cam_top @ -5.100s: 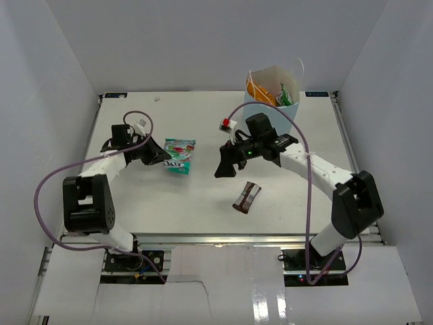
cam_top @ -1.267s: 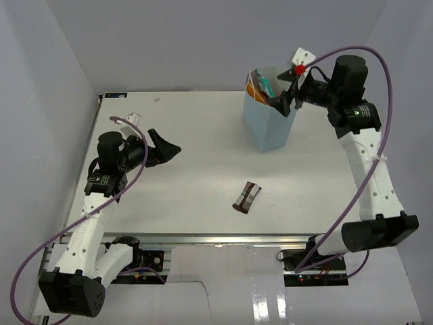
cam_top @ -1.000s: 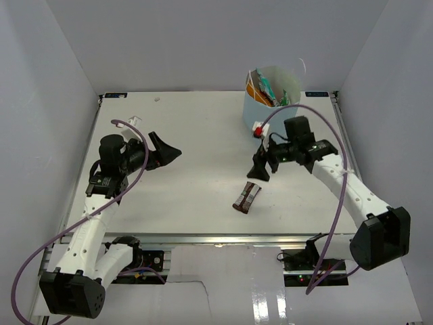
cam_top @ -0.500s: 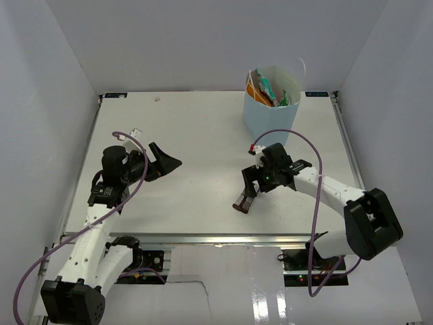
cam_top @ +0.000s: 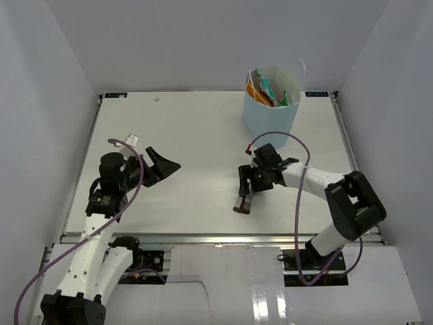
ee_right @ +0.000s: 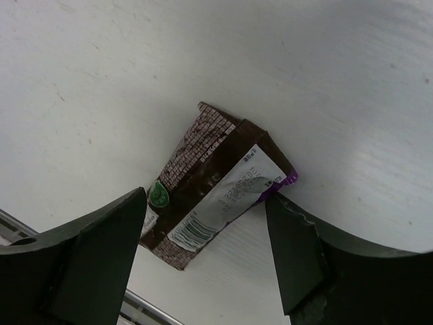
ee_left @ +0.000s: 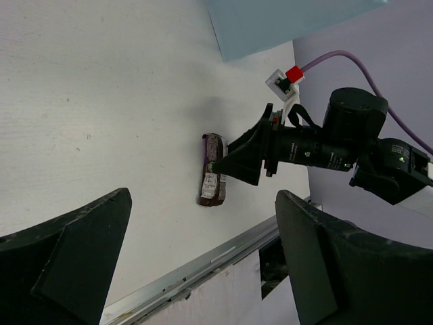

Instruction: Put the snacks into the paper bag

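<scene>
Right end effector (ee_right: 205, 202) straddles the dark brown bar (ee_right: 203, 169) with white label.

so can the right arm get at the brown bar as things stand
Probably yes: the right gripper is right over the dark brown bar, jaws open to either side of it, nothing between them.

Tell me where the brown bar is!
In the top view, the brown bar lies on the table near the front edge, right of middle, between the fingers of the right gripper, in front of the blue bag.
</scene>
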Controlling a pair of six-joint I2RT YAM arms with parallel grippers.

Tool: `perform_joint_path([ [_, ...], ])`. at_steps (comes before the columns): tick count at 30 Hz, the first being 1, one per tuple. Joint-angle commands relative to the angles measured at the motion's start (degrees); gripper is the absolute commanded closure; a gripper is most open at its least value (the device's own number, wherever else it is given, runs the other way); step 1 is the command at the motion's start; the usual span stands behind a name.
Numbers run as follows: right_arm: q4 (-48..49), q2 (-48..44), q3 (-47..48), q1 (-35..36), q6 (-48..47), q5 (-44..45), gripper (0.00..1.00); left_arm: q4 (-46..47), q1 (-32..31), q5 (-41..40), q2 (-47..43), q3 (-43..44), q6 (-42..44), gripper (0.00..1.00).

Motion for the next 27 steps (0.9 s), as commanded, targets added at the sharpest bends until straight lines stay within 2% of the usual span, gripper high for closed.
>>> perform_joint_path([
  [1, -0.13, 2.93, 3.96, 1.11, 0.91, -1.68, 0.24, -0.94, -0.18, -1.34, -2.53, 0.08, -0.38, 0.02],
  [4, -0.66, 4.87, 4.85, 1.37, 0.83, -2.3, 0.32, -1.38, -0.09, -1.52, -2.97, -0.09, -0.21, 0.02],
  [5, -0.31, 5.74, 5.29, 1.55, 0.83, -2.39, 0.38, -1.38, -0.18, -1.35, -2.89, -0.18, -0.12, 0.02],
  [10, -0.49, 8.03, 9.41, 5.67, -2.76, -0.99, 0.55, -1.55, -0.18, -0.99, -2.45, 0.08, 0.32, 0.02],
  [12, -0.23, 8.56, 10.21, 6.82, -4.26, -0.02, 0.59, -1.82, -0.09, -1.17, -2.27, 0.43, 0.76, 0.02],
  [13, -0.05, 8.82, 11.0, 6.91, -6.45, -0.02, 0.68, -1.9, -0.18, -1.17, -2.27, 0.61, 0.93, 0.02],
  [14, -0.05, 8.91, 11.53, 6.91, -7.51, 0.07, 0.69, -1.99, -0.18, -1.26, -2.27, 0.61, 1.02, 0.02],
  [15, 0.39, 8.91, 13.53, 6.65, -13.7, -2.19, 0.81, -1.99, -0.18, -1.43, -2.27, 0.78, 1.29, 0.02],
  [16, 0.65, 8.92, 13.55, 6.65, -13.76, -2.21, 0.82, -1.99, -0.18, -1.52, -2.27, 0.78, 1.29, 0.02],
  [18, 0.66, 8.13, 16.26, 5.86, -21.53, -6.84, 0.92, -1.56, -0.18, -1.7, -2.36, 0.79, 1.81, 0.02],
  [20, 0.04, 6.73, 17.94, 5.15, -26.92, -11.16, 0.92, -0.68, -0.18, -2.05, -2.36, 0.78, 1.99, 0.02],
  [21, -1.35, 6.28, 20.3, 4.11, -33.91, -18.66, 0.92, -0.15, -0.18, -2.05, -2.53, 0.78, 2.08, 0.02],
  [24, -8.91, 4.61, 26.96, 3.48, -43.01, -27.93, 0.92, 0.55, -0.09, -2.31, -2.62, 0.7, 2.34, 0.02],
  [25, -10.66, 4.26, 28.91, 3.31, -47.03, -29.71, 0.92, 0.82, -0.18, -2.4, -2.88, 0.52, 2.34, 0.02],
  [27, -13.05, 3.64, 32.78, 2.87, -48.48, -30.6, 0.92, 1.87, -0.18, -2.4, -3.24, 0.17, 2.34, 0.02],
])
